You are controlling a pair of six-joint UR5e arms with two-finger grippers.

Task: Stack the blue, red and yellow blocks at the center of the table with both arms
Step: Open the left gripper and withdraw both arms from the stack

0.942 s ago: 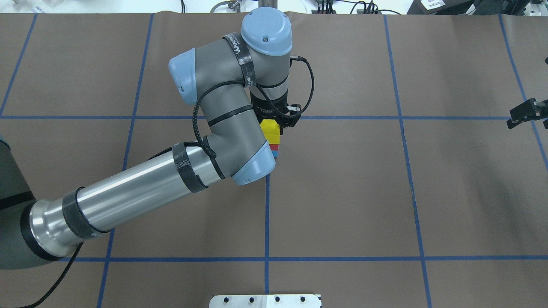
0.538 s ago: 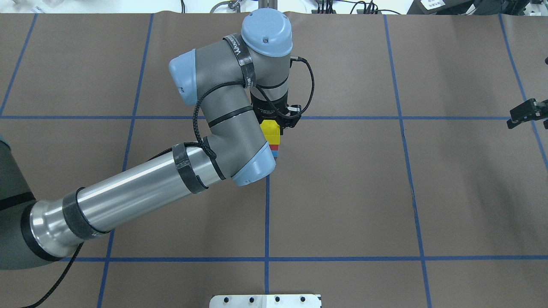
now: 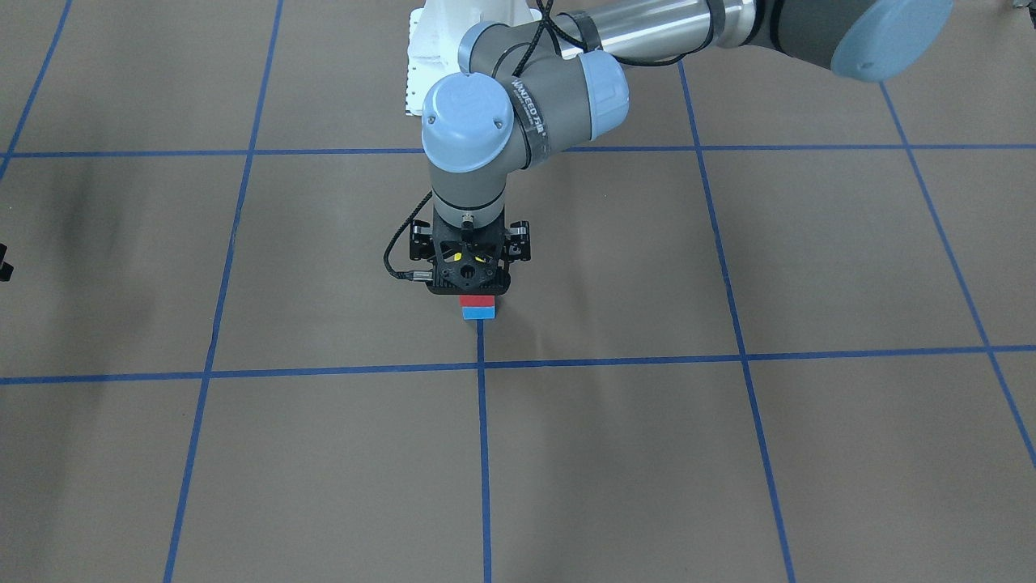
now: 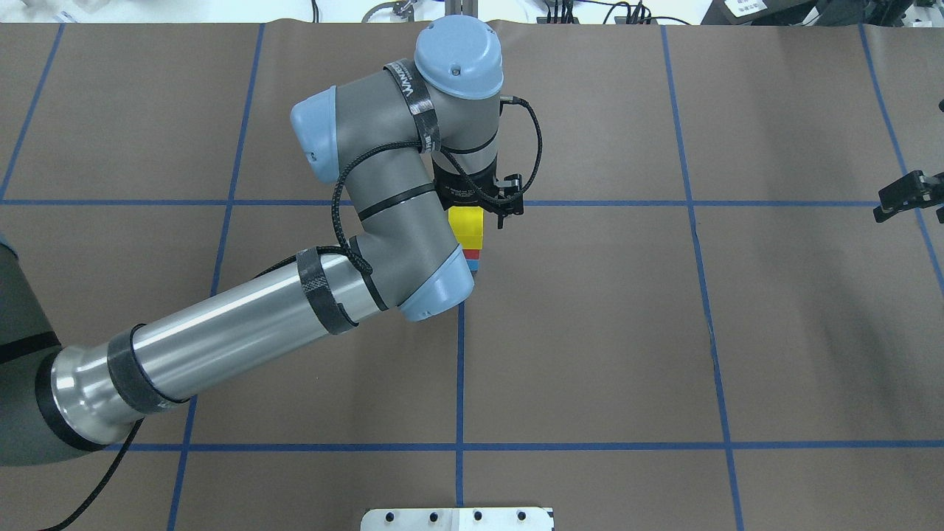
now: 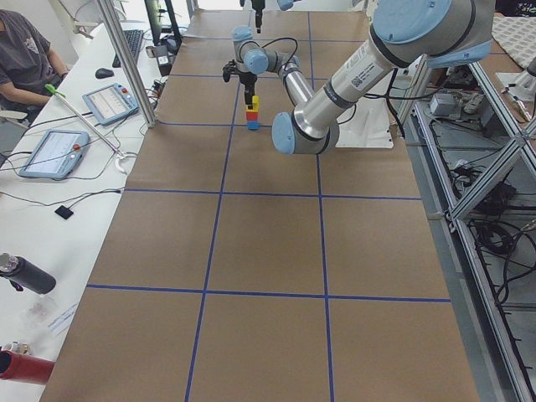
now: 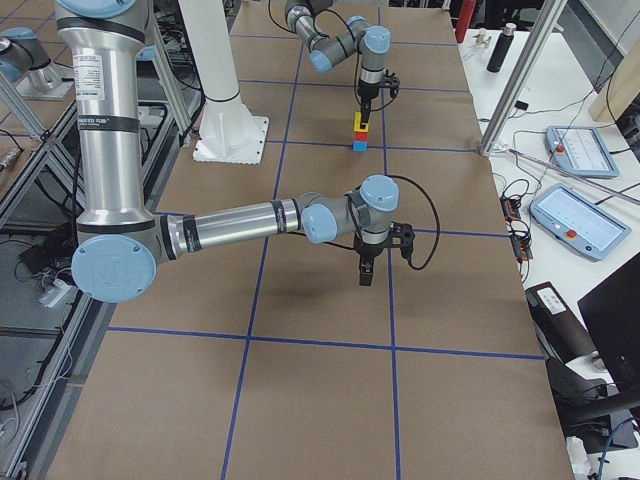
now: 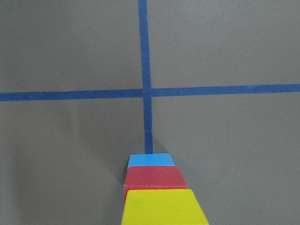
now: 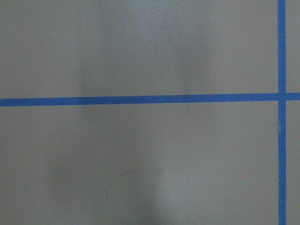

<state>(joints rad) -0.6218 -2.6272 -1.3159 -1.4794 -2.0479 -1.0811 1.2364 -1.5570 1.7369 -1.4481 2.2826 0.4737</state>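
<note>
A stack stands at the table's center crossing: blue block (image 3: 477,313) at the bottom, red block (image 3: 477,303) on it, yellow block (image 4: 467,225) on top. It also shows in the left wrist view, with yellow (image 7: 163,207), red (image 7: 154,177) and blue (image 7: 151,160). My left gripper (image 3: 470,271) hangs straight above the stack with its jaws spread, holding nothing. My right gripper (image 4: 879,206) hovers empty far off at the table's right side. It is open.
Brown table cover with a blue tape grid (image 4: 459,369). The left arm's elbow (image 4: 435,284) overhangs the stack's near side. A white base plate (image 4: 457,518) sits at the near edge. An operator and tablets (image 5: 54,152) are beyond the far side.
My left gripper has opened its jaws. The stack has stayed in place. The right gripper has not moved.
</note>
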